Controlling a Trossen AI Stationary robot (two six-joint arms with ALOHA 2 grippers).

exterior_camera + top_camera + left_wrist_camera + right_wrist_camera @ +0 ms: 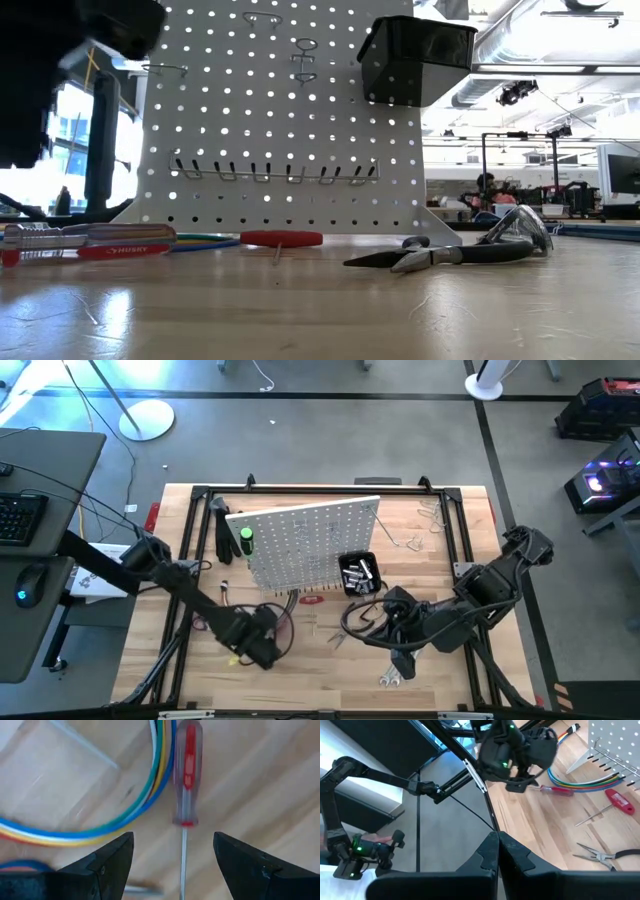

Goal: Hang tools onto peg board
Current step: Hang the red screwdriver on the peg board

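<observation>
The white peg board (pixel 300 540) stands upright at the table's middle, with a black bin (pixel 358 573) fixed to it. My left gripper (pixel 174 865) points down, open, above a screwdriver with a clear and red handle (pixel 186 770). The screwdriver lies flat on the table, and its thin shaft (pixel 183 860) runs between the fingers without touching them. A second, red-handled screwdriver (pixel 620 800), the black-handled pliers (pixel 600 855) and the silver wrenches (pixel 392 678) also lie on the table. My right gripper (pixel 497 842) hangs shut, high over the near right part, holding nothing.
A curved bundle of coloured cables (pixel 100 825) lies right beside the screwdriver's handle. A black metal frame (pixel 200 495) runs around the table top. Empty hooks (pixel 270 172) stick out of the peg board's front. Bare wood lies along the table's near edge.
</observation>
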